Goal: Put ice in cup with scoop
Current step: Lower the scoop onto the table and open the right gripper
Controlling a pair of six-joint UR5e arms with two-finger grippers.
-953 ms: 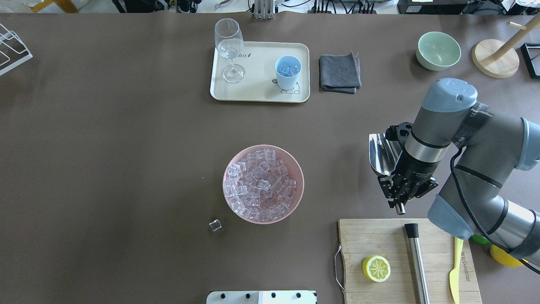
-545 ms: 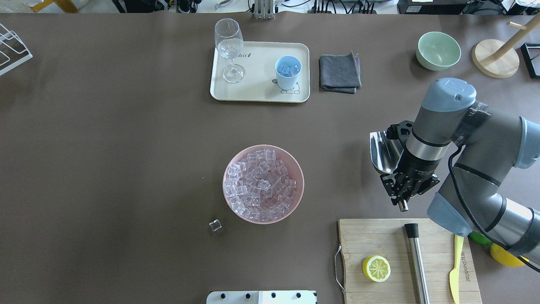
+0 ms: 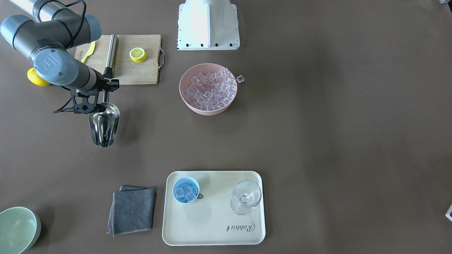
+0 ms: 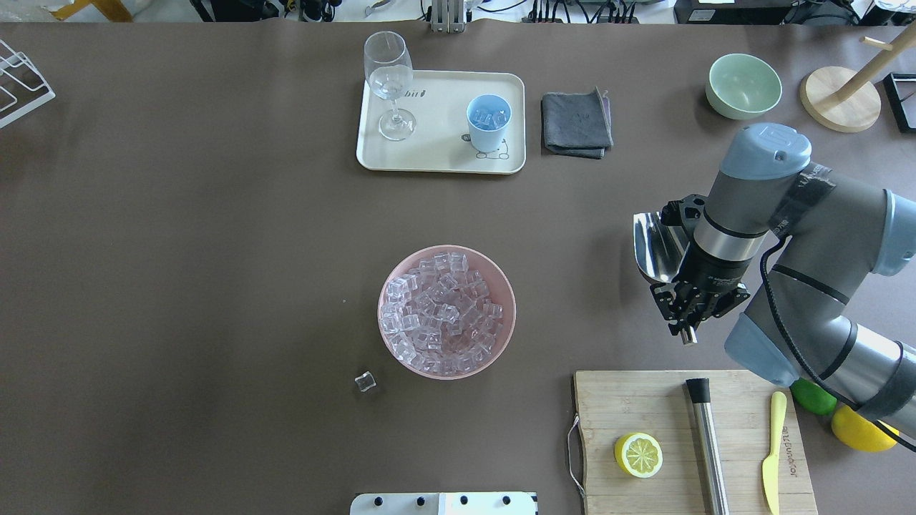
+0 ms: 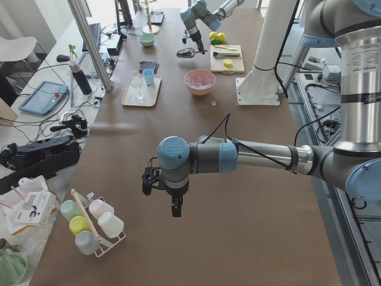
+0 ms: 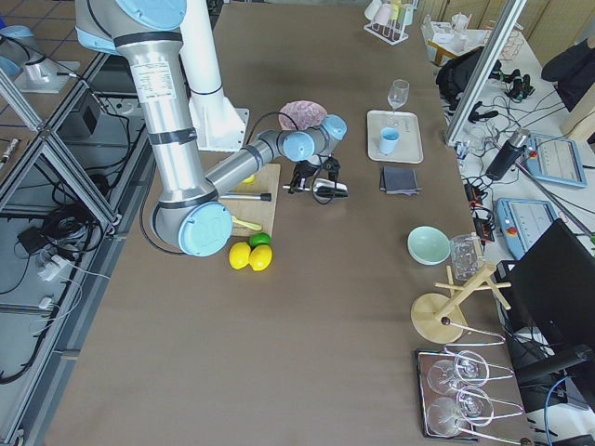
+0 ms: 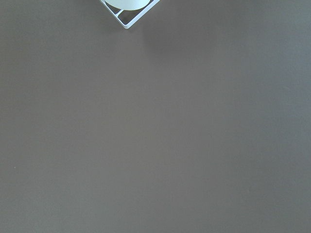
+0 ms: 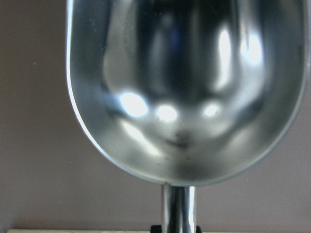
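**Empty scoop hanging to the right of the ice bowl**

The table [image 4: 215, 250] is lying open and bare between the right arm [image 4: 809, 236] and the pink bowl [image 4: 512, 315]. That leaves free room for a sideways sweep. The cutting board [image 4: 644, 408] is sitting just on the robot's side of the arm, and the tray [image 4: 436, 157] is lying well ahead, toward the far edge.

The right gripper [image 4: 685, 320] is clamping its fingers on the thin rod handle of the scoop [image 4: 655, 247]. The scoop's long axis is running away from the robot, mouth forward, and the wrist view is showing the trough empty.

The ice [image 4: 444, 311] is heaped in the bowl, to the robot's left of the scoop. The cup [image 4: 489, 121] is standing on the tray, ahead and to the left, with a few cubes inside, near a stemmed glass [image 4: 388, 79]. A stray cube [image 4: 365, 382] is lying just beside the bowl.

The left gripper [image 5: 173, 205] is hanging far off at the table's left end, so the right arm is nearer. Whether its fingers are parted cannot be told.
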